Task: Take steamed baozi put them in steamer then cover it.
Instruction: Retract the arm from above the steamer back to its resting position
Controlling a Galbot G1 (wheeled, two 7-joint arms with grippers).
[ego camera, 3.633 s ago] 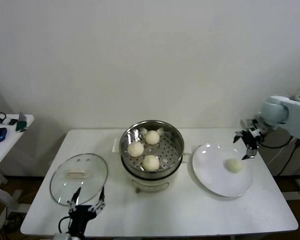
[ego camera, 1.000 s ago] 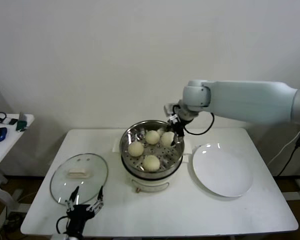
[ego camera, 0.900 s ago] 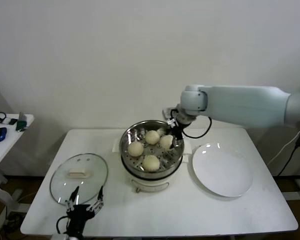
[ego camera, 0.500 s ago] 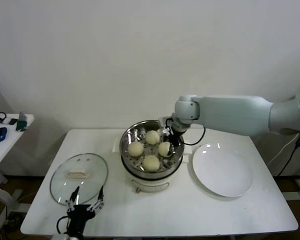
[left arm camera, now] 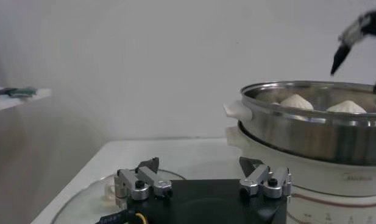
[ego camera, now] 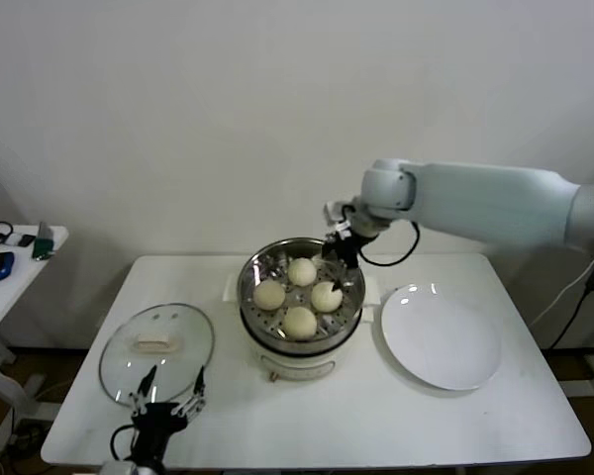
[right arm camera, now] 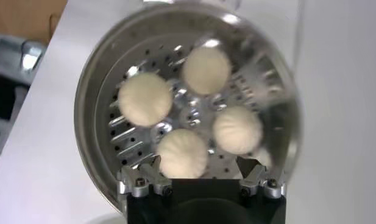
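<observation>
four steamed baozi (ego camera: 299, 294) lying on the perforated tray inside the steamer (ego camera: 301, 340), mid-desk (ego camera: 376, 416); cover (ego camera: 156, 353) flat on the desk to the left, handle up; bare white plate (ego camera: 441, 336) to the right; right gripper (ego camera: 341, 255) above the pot's far right rim, jaws spread, holding nothing; left gripper (ego camera: 168, 406) low at the desk's near edge just by the cover, jaws spread, partly cut off; side table (ego camera: 10, 259) at far left with small items too small to make out
</observation>
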